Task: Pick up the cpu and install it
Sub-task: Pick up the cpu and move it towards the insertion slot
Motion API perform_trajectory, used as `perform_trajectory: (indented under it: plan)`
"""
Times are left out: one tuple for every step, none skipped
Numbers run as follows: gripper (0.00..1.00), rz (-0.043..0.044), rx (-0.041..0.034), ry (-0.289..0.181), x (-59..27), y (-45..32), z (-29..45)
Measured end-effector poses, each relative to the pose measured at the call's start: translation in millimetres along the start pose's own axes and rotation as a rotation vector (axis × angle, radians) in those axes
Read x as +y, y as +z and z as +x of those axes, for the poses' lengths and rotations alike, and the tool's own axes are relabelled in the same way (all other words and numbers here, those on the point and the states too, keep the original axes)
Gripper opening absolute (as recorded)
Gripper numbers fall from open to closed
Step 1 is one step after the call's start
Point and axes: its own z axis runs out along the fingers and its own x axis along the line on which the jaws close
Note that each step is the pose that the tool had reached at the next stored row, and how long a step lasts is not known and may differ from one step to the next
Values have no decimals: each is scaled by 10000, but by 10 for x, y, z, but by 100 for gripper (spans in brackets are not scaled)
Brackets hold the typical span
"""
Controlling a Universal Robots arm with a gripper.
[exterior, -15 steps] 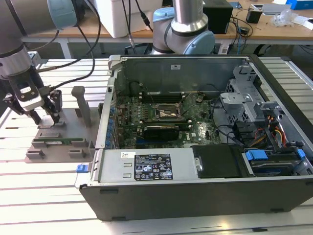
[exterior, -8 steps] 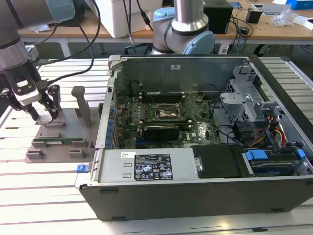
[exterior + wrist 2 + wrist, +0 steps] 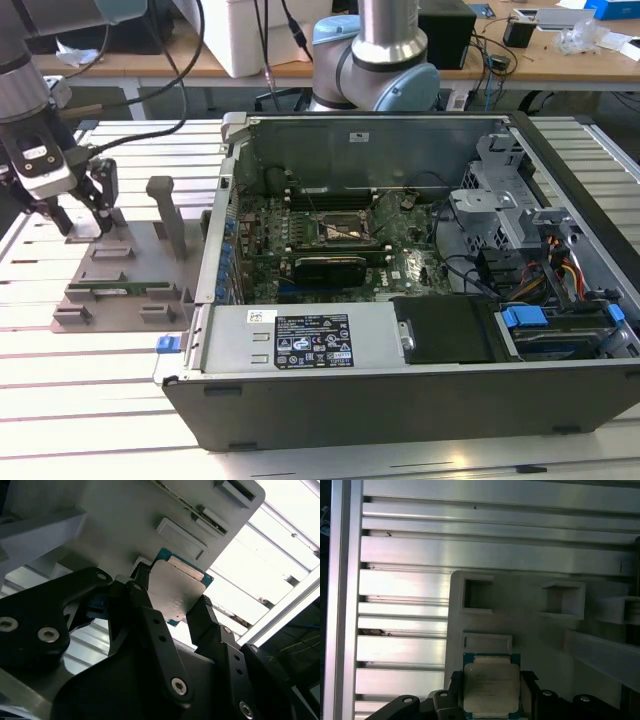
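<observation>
The cpu (image 3: 490, 686), a small square chip with a silvery top plate and a green rim, is held up above the grey-brown tray (image 3: 530, 630). My gripper (image 3: 491, 692) has one black finger against each of two opposite sides and is shut on it. The second wrist view shows the same grip: the cpu (image 3: 176, 587) sits between the two fingers (image 3: 141, 597), well above the tray (image 3: 125, 515). In the exterior view my gripper (image 3: 82, 215) stands at the far left over the tray (image 3: 100, 262), well away from the open computer case (image 3: 400, 300) and its empty socket (image 3: 345, 230).
Upright posts (image 3: 166, 210) rise from the tray beside my gripper, and a long green memory stick (image 3: 120, 292) lies in a slot near its front. The case wall (image 3: 222, 200) stands between tray and motherboard. The table is ribbed metal slats (image 3: 405, 585).
</observation>
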Motion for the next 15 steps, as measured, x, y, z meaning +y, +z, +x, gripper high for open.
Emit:
perform_trajectory:
  plan:
    - [54, 0, 0, 0, 0, -35, -1]
    - [54, 0, 0, 0, 0, -75, -2]
    - [54, 0, 0, 0, 0, -96, -3]
    - [54, 0, 0, 0, -1, -116, -4]
    - [54, 0, 0, 0, 0, -144, -5]
    - [54, 0, 0, 0, 0, -163, -5]
    - [54, 0, 0, 0, 0, -211, -7]
    - [54, 0, 0, 0, 0, -236, -7]
    - [54, 0, 0, 0, 0, -256, -8]
    - [54, 0, 0, 0, 0, -296, -9]
    - [54, 0, 0, 0, 1, -325, -10]
    - [54, 0, 0, 0, 2, -348, -11]
    - [54, 0, -1, 0, 2, -364, -12]
    - [54, 0, 1, 0, 2, -391, -12]
    - [54, 0, 0, 0, 3, -411, -13]
